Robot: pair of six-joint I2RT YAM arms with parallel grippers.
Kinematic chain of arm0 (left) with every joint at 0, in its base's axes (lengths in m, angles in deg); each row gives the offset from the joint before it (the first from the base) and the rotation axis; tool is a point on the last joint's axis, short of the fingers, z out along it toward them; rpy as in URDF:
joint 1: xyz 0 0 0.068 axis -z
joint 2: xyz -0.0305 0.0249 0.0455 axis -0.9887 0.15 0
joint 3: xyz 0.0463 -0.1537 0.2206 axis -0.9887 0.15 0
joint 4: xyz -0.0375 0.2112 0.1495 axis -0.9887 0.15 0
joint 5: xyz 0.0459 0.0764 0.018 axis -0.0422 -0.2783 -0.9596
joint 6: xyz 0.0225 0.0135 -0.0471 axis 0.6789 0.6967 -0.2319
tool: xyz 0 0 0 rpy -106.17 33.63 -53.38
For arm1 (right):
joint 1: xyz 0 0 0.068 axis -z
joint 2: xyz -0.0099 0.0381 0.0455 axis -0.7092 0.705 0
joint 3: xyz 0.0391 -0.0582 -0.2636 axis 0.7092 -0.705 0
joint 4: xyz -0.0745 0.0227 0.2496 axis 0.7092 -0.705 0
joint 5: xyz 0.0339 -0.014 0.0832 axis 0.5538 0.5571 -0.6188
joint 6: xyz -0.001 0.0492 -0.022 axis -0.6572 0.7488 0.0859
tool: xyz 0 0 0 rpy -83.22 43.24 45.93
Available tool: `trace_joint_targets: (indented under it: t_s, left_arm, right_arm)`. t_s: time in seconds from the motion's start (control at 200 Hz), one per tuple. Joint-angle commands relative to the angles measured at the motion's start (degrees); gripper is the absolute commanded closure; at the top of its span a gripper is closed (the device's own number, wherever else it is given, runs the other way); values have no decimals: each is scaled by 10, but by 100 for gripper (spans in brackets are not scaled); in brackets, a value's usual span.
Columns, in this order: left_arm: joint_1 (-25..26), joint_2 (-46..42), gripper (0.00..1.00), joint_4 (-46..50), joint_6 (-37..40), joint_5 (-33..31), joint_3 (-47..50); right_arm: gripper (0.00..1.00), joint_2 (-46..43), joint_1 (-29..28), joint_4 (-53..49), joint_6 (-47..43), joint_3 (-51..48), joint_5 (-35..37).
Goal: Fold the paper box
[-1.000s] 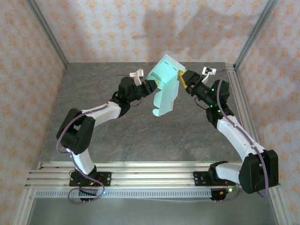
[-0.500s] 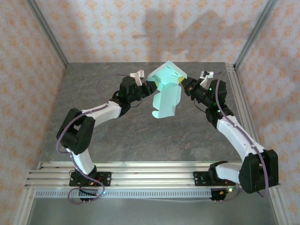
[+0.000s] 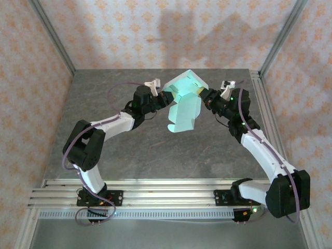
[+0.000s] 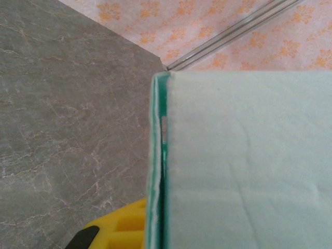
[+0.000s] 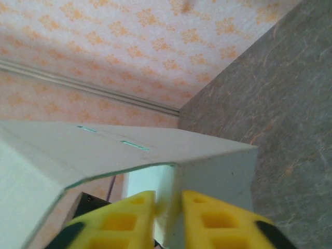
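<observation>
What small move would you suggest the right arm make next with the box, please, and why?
Probably swing the right gripper slightly inward to crease the side its jaws pinch: the paper box hangs half-formed above the table, the left gripper clamped opposite, its long flap dangling unfolded.

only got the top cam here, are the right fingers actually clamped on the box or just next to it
observer: clamped. in the right wrist view the right fingers sit one on each side of a thin wall of the paper box, with the card pinched between them
operator: and the left side
observer: in the left wrist view a yellow left finger sits against the outside of the box's edge. its partner is hidden behind the card
operator: is that edge a single sheet
observer: no, two layers of card run close together along it, with a narrow dark gap between them
</observation>
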Motion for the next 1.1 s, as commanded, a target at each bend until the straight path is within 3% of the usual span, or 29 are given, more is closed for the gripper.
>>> trace_joint_targets:
  t_s: [0.0, 0.115, 0.245, 0.395, 0.561, 0.726, 0.911, 1.096]
  left_arm:
    - [5, -12, 100, -4, 8, -8, -15]
    - [5, -12, 100, -3, 8, -9, -14]
    - [4, -13, 100, -3, 2, -18, -11]
    - [4, -17, 100, 22, -6, -67, -3]
    - [4, -26, 100, 51, -3, -155, 16]
    - [14, -49, 100, 122, 21, -267, 27]
    - [43, -74, 100, 207, 74, -383, 22]
    - [56, -91, 100, 247, 104, -426, 21]
  right_arm:
    - [96, -8, -4, -13, -16, 17, 9]
    - [99, -14, -4, -20, -21, 19, 19]
    - [60, -29, -5, -12, -31, 16, 34]
    - [42, -71, -5, -51, -82, 15, 89]
    - [39, -96, -22, -197, -171, 77, 156]
    - [39, -75, -86, -309, -260, 163, 245]
    - [39, 4, -160, -383, -338, 272, 317]
    - [42, 119, -208, -452, -369, 388, 374]
